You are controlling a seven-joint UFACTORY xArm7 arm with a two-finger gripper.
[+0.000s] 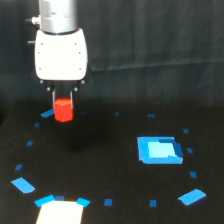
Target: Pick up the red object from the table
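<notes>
Red object (stubby, matte) sits gripped between thin dark fingers.

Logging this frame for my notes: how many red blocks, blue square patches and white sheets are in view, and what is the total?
Red block: 1
Blue square patch: 1
White sheet: 1
Total: 3

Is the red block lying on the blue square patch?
No. The red block sits between the fingers of the gripper, far to the exterior view's left of the blue patch.
</notes>
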